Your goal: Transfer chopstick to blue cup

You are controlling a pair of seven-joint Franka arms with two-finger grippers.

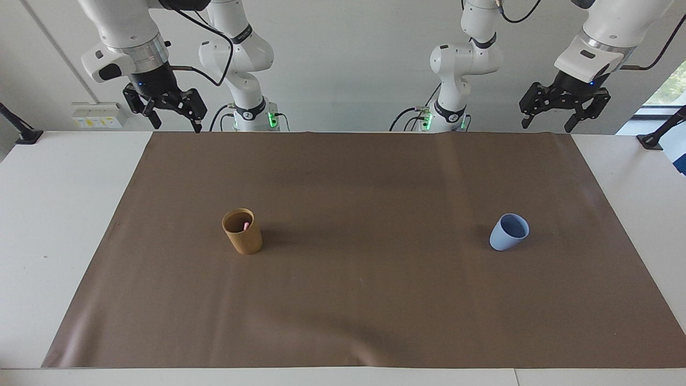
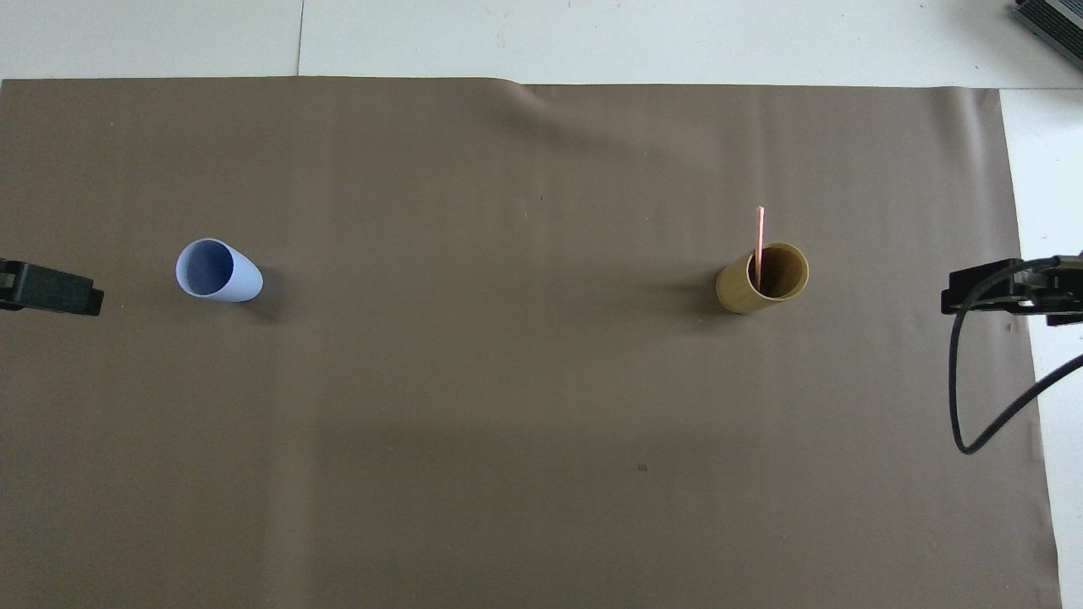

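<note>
right gripper (image 1: 176, 119) open, over brown mat (image 1: 375, 177) edge.

Tan cup (image 1: 242, 231) upright on brown mat (image 1: 364, 300); mat covers white table (image 1: 59, 214).

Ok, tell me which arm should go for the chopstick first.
Probably the right. The chopstick stands in the tan cup toward the right arm's end of the table. The right gripper hangs open, as does the left gripper, which is at the blue cup's end.
</note>
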